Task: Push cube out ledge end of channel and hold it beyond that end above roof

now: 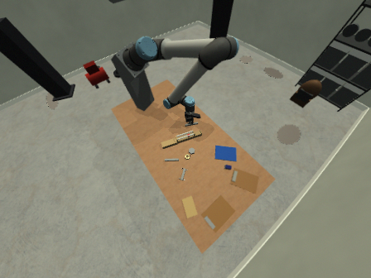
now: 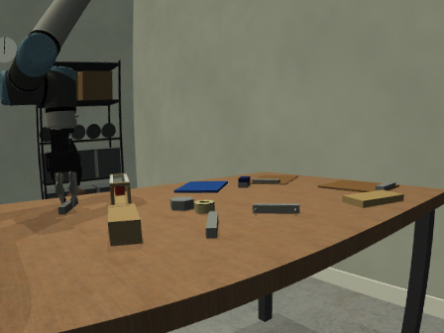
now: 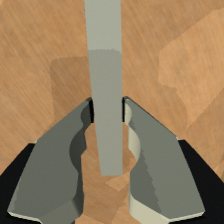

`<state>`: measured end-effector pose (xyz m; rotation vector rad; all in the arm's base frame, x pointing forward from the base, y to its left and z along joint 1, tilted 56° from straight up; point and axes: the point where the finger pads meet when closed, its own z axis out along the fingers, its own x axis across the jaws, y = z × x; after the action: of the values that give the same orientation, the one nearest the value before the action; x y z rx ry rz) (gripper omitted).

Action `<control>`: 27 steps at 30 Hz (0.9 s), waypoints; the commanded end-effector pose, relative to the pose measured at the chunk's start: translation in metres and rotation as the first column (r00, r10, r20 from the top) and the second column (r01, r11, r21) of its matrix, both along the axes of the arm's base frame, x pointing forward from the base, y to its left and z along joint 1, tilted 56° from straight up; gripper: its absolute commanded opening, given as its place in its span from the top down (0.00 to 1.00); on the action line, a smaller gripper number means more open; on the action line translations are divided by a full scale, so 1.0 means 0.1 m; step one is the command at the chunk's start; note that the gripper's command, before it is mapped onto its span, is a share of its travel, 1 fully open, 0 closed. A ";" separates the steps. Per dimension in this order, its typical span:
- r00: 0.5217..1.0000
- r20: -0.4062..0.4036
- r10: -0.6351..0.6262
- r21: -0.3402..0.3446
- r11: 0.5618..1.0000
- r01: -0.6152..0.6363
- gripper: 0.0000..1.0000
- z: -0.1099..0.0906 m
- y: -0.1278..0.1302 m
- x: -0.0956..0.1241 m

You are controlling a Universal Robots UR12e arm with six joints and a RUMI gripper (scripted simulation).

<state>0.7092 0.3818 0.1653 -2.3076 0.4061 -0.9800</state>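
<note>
The gripper (image 3: 107, 112) is clamped on a grey bar (image 3: 106, 90) lying on the table (image 2: 297, 248) just behind the channel (image 2: 120, 190), likely as a pusher, since the red cube (image 2: 119, 191) sits inside that channel.

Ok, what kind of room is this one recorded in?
Probably a bare workshop or lab cell: plain walls, a concrete floor, a dark shelf rack with a box and round items, and one wooden table scattered with small parts beside a pedestal-mounted arm.
</note>
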 end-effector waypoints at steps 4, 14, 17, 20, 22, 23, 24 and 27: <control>1.000 0.001 0.000 0.000 1.000 0.000 1.00 0.00 0.00 0.00; 1.000 0.001 0.000 0.000 1.000 0.000 1.00 0.00 0.00 0.00; 1.000 0.001 0.000 0.000 1.000 0.000 1.00 0.01 0.00 -0.01; 1.000 0.001 0.000 0.000 1.000 0.000 1.00 0.01 -0.01 -0.01; 1.000 0.001 0.000 0.000 1.000 0.000 1.00 0.03 -0.02 -0.04; 1.000 0.001 0.000 0.000 1.000 0.000 1.00 0.05 -0.03 -0.06; 1.000 0.001 0.000 0.000 1.000 0.000 1.00 0.06 -0.04 -0.08; 1.000 0.001 0.000 0.000 1.000 0.000 1.00 0.13 -0.09 -0.17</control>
<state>0.7016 0.3777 0.1710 -2.3076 0.4061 -0.9800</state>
